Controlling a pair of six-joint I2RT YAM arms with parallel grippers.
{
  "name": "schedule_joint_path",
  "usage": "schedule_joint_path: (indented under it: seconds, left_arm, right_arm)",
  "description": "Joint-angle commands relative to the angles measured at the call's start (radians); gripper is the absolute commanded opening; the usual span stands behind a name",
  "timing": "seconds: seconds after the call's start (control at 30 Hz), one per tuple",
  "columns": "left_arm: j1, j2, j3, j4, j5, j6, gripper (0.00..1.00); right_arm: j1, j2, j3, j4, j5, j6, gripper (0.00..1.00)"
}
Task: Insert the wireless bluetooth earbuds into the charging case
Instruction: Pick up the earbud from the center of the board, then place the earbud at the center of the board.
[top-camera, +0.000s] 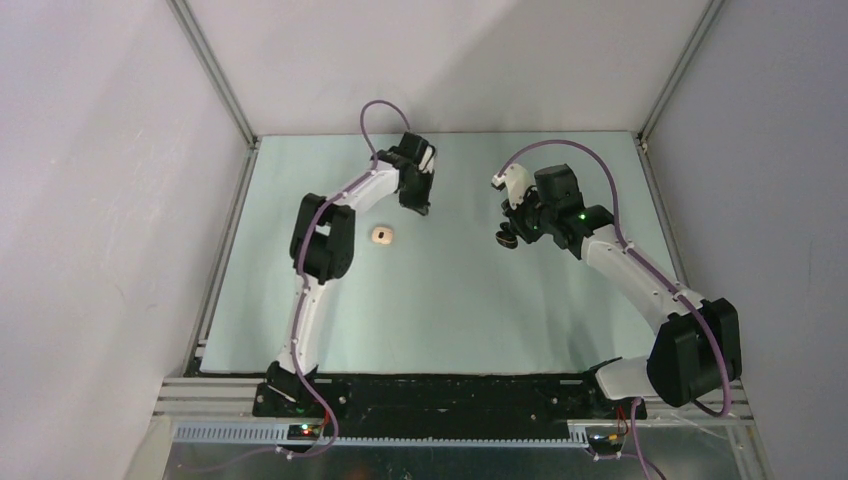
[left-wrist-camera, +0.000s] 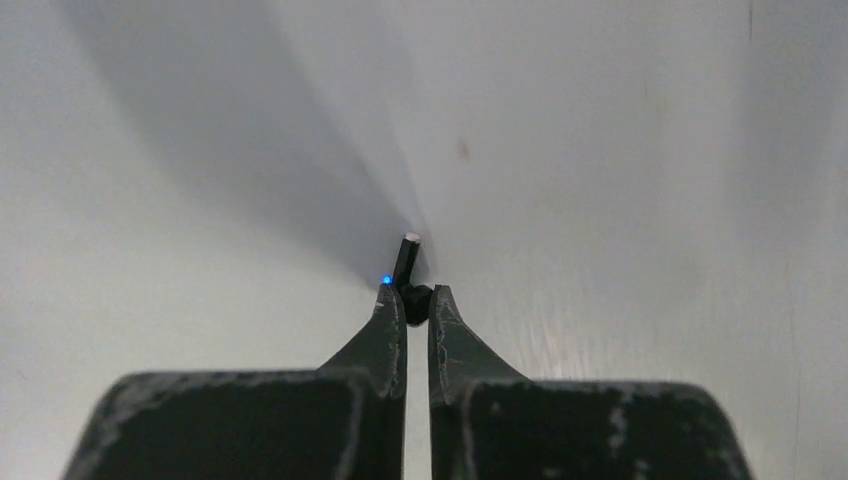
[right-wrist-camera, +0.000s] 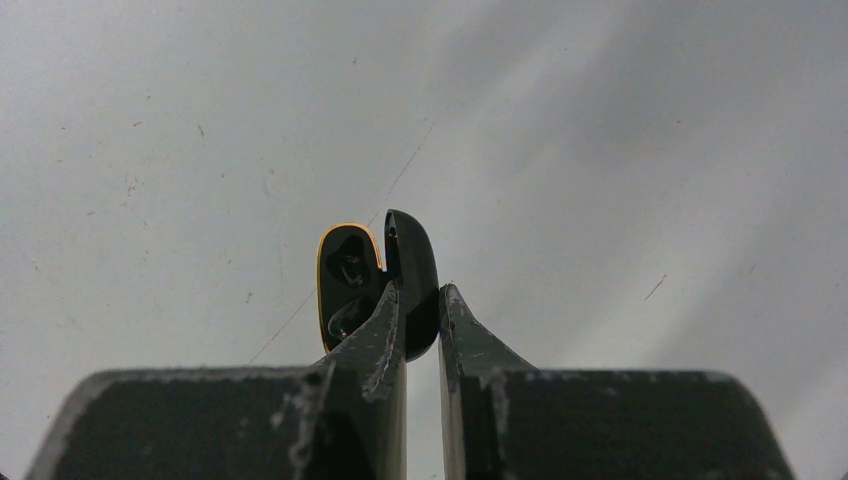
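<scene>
Open black case (right-wrist-camera: 360, 275) between jaws

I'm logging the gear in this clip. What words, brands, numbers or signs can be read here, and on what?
No readable text anywhere.
The black earbud, in the jaws of the left gripper: a blue light only, no lettering.
The black charging case, in the jaws of the right gripper: no visible mark.
The cream-white object: too small to tell.

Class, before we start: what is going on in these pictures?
Two robot arms work over a table. The left claw is shut on a black earbud. The right claw grips an open black charging case with an orange rim. The earbud is not yet in it. A cream case lies near the left arm.
</scene>
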Motion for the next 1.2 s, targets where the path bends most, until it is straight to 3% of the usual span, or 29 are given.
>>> schedule_joint_path:
  seconds: [0.0, 0.1, 0.13, 0.17, 0.3, 0.53, 0.73, 0.97, 1.17]
  left_arm:
    - [-0.018, -0.219, -0.147, -0.035, 0.241, 0.227, 0.00]
    - [-0.010, -0.405, -0.309, -0.066, 0.373, 0.441, 0.00]
    - [0.003, -0.514, -0.366, -0.185, 0.476, 0.589, 0.00]
    - [0.012, -0.533, -0.369, -0.269, 0.510, 0.616, 0.00]
    - [0.017, -0.574, -0.371, -0.544, 0.538, 0.755, 0.00]
    - [0.036, -0.600, -0.373, -0.786, 0.490, 0.903, 0.00]
    - [0.038, -0.490, -0.292, -0.910, 0.530, 0.795, 0.02]
    - [0.063, -0.413, -0.329, -0.911, 0.703, 0.591, 0.00]
    - [0.066, -0.396, -0.359, -0.905, 0.778, 0.562, 0.00]
  right_arm:
    - [-0.001, -0.020, 0.044, -0.009, -0.026, -0.011, 0.00]
    - [-0.003, -0.024, 0.025, -0.032, -0.099, -0.119, 0.00]
    - [0.005, -0.030, -0.007, -0.029, -0.186, -0.260, 0.00]
    - [0.017, -0.034, -0.022, -0.015, -0.211, -0.292, 0.00]
    - [0.055, -0.021, -0.074, 0.030, -0.296, -0.475, 0.00]
    - [0.170, 0.043, -0.067, 0.058, -0.357, -0.624, 0.00]
    - [0.278, 0.101, -0.067, 0.192, -0.325, -0.615, 0.00]
    - [0.344, 0.138, -0.066, 0.308, -0.256, -0.575, 0.00]
    - [0.380, 0.131, -0.067, 0.346, -0.237, -0.497, 0.00]
